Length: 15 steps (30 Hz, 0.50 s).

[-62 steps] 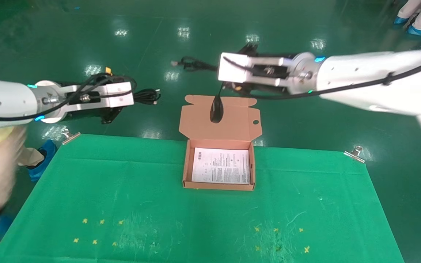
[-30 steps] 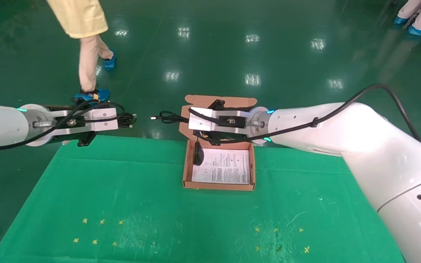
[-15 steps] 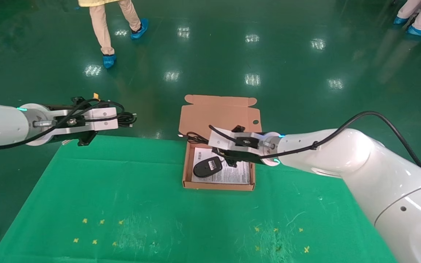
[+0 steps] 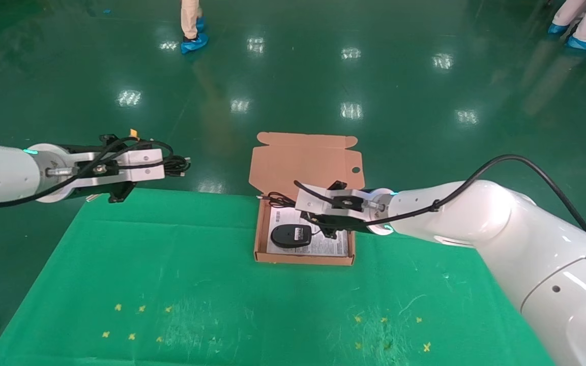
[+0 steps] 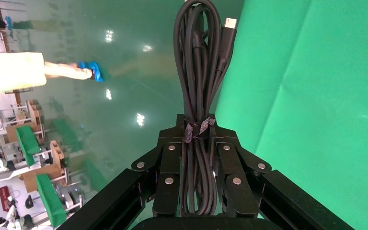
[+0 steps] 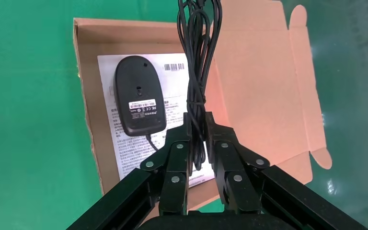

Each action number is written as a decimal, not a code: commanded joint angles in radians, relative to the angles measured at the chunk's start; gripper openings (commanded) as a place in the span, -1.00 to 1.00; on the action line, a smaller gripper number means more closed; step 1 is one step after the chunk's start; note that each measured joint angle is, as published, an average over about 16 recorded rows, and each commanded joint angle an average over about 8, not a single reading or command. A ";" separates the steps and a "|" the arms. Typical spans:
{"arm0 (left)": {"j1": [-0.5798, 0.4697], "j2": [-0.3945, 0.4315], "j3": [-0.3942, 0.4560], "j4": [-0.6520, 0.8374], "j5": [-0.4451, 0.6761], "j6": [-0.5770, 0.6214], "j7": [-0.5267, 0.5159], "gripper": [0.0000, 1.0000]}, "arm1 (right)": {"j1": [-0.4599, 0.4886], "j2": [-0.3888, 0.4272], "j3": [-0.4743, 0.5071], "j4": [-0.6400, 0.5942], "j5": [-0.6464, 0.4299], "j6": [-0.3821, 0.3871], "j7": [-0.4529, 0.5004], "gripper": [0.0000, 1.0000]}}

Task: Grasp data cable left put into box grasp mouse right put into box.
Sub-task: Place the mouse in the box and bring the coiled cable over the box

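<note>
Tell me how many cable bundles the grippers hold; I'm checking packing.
2: the data cable in the left gripper off the table's far left; the mouse cord bundle in the right gripper over the box.

One box [image 4: 259,235], one mouse [image 4: 291,236], one data cable [image 5: 199,86], seemingly two metal clips [image 4: 90,197].

The mouse [image 4: 291,236] lies inside the box [image 4: 259,239] on its white sheet, on the green tabletop [image 4: 171,284]. The right pincer [image 4: 307,211] hangs over the box's far side, beside the open lid. The left pincer [image 4: 168,166] hovers past the tabletop's far left edge, the data cable [image 4: 177,165] at its tip.
</note>
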 commanded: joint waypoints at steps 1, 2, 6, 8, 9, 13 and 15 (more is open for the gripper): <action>0.000 -0.001 0.000 0.000 0.001 0.001 0.000 -1.00 | 0.001 0.000 -0.002 -0.001 0.001 0.000 0.000 1.00; 0.000 0.000 0.000 0.001 0.000 0.000 0.000 -1.00 | 0.000 0.002 -0.002 0.003 0.002 -0.001 0.000 1.00; 0.002 0.008 0.001 0.004 -0.009 -0.008 0.006 -1.00 | -0.002 0.013 -0.005 0.018 0.005 0.000 0.005 1.00; 0.004 0.014 0.001 0.007 -0.016 -0.015 0.010 -1.00 | -0.002 0.019 -0.006 0.027 0.007 0.002 0.009 1.00; 0.006 0.017 0.002 0.008 -0.020 -0.019 0.013 -1.00 | -0.001 0.022 -0.006 0.031 0.008 0.003 0.011 1.00; 0.015 0.035 0.006 0.015 -0.034 -0.038 0.025 -1.00 | 0.008 0.047 -0.001 0.052 0.013 0.009 0.018 1.00; 0.020 0.046 0.009 0.021 -0.041 -0.049 0.031 -1.00 | 0.013 0.065 0.003 0.066 0.015 0.011 0.020 1.00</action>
